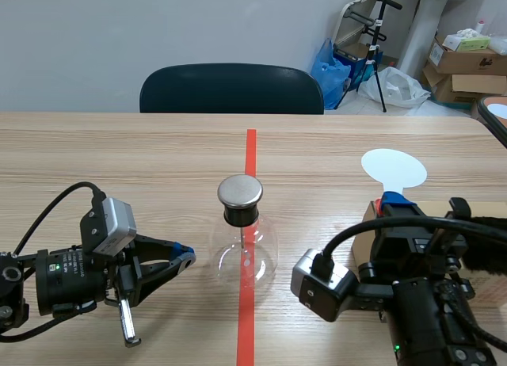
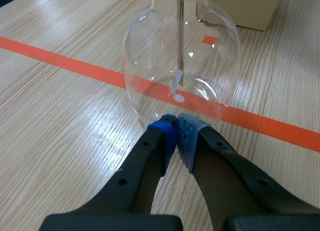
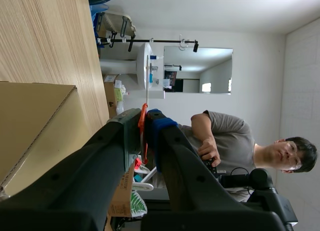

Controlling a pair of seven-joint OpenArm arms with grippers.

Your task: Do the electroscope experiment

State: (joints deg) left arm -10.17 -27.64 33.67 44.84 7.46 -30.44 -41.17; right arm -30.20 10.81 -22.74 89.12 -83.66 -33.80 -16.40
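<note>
Electroscope [image 1: 244, 239] on orange line [image 1: 250, 144], mid bench [image 1: 119, 152]. Left jaws pressed together, empty, just beside glass bulb [image 2: 145, 86]: push could tip it. Right jaws pinch white paddle [image 1: 394, 169]; loose hold could drop it.

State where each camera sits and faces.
Scene view: between the arms, facing across the table at the flask; both arms show.
Left wrist view: on that arm, looking down past the shut left pincer at the flask.
Right wrist view: on that arm, tipped sideways, past the right pincer, shut on the paddle, toward a person.
Shared: the first two show the flask.
</note>
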